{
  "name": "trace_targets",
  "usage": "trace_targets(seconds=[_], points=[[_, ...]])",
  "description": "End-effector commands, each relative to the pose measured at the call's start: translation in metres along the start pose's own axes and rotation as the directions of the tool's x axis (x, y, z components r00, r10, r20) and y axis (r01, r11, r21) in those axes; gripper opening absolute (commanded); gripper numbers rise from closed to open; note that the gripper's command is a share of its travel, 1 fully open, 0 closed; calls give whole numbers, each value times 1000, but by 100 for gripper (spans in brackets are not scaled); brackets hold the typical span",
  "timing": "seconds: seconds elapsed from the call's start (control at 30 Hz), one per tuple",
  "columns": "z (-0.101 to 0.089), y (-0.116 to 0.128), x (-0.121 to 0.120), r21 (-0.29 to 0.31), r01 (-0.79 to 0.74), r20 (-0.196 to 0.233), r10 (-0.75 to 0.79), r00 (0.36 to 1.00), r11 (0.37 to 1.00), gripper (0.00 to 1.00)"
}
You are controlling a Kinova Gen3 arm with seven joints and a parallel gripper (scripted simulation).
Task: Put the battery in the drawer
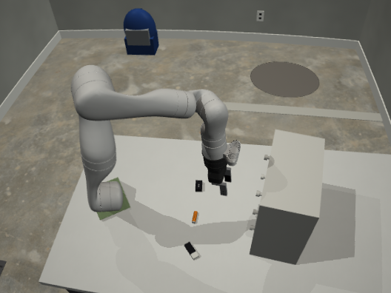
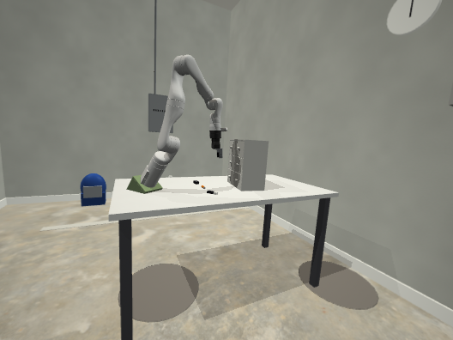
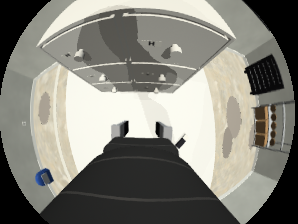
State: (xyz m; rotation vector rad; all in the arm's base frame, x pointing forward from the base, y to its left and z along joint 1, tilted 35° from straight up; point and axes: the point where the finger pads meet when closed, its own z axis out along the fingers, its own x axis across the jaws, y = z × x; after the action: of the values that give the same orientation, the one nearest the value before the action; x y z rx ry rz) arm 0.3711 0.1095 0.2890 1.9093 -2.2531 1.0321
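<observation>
The small grey chest (image 1: 290,196) stands at the right of the white table, its front with several knobs (image 1: 258,193) facing left. All its drawers look pushed in, and the letters on them are too small to read. A small black block, which I take for the nine-volt battery (image 1: 199,186), lies flat on the table left of the gripper. My gripper (image 1: 225,183) is open and empty. It hangs in the air well above the table, left of the chest's front, fingers down (image 2: 219,152). In the wrist view the open fingers point toward the chest front (image 3: 133,50).
An orange cylinder (image 1: 195,217) lies nearer the front, and a black-and-white stick (image 1: 192,251) lies beyond it toward the table's front edge. The arm's green base (image 1: 115,200) sits at the table's left. The chest stands well in from the right edge.
</observation>
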Motion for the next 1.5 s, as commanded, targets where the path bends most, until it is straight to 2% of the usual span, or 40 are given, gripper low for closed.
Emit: trace_targets(seconds=[0.0,0.4,1.47], points=[[1,1,-1,14,5,-1,-5,1000,1000,100],[10,-4,-1,84,5,-1,-5,1000,996,100],[42,-23,-1,342,5,-1,-5,1000,940,100]])
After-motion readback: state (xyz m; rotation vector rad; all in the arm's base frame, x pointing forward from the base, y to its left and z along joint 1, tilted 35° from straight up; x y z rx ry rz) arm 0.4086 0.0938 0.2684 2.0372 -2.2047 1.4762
